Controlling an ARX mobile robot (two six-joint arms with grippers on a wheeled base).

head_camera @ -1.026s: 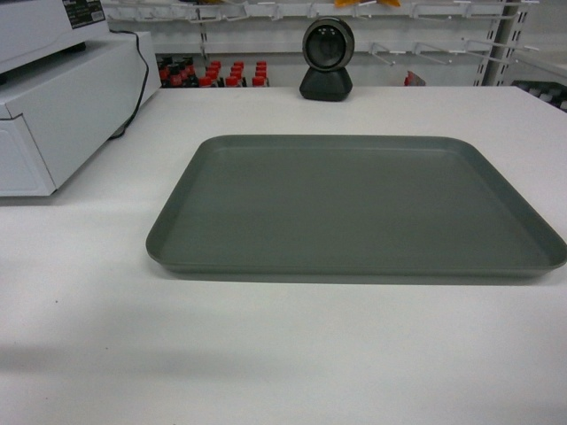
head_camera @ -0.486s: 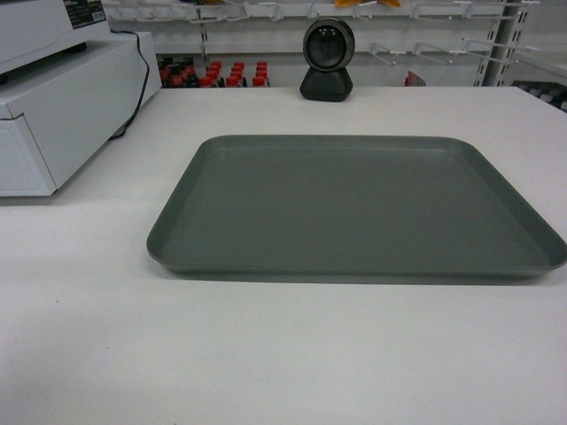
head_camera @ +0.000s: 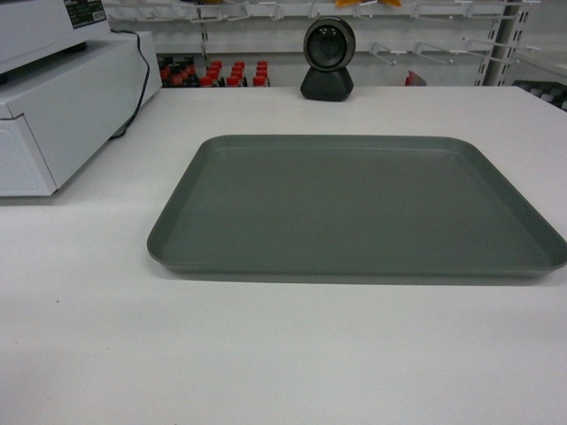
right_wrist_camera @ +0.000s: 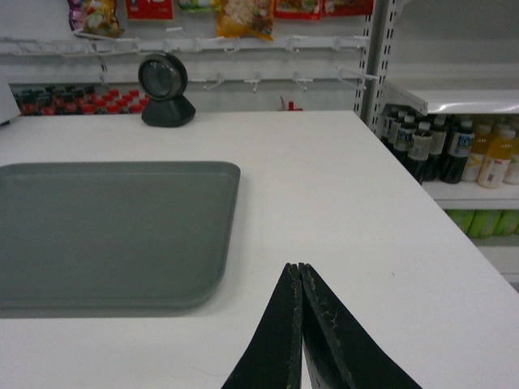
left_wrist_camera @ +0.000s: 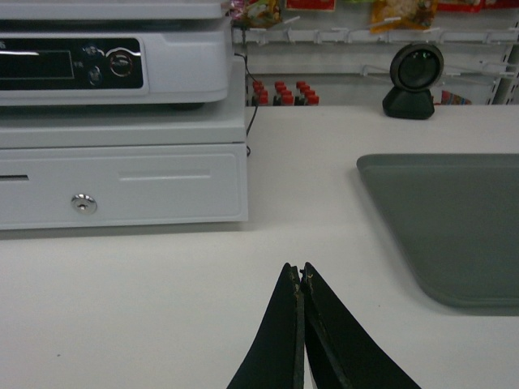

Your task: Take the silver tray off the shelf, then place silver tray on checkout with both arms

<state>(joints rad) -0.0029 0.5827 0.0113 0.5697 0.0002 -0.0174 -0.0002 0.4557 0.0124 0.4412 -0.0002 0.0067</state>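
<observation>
Matte grey-silver tray [head_camera: 354, 208] resting flat on white checkout counter [head_camera: 266, 354], seemingly delivered; left gripper [left_wrist_camera: 301, 271] and right gripper [right_wrist_camera: 299, 269] clear beside it, jaws pressed together, empty.

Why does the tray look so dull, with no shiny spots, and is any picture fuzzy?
Head view: the silver tray is matte under even light, with only a thin shadow along its front rim. Left wrist view: slightly soft, and the left pincer shows dark. Right wrist view: the bottles look a bit blurry.
</observation>
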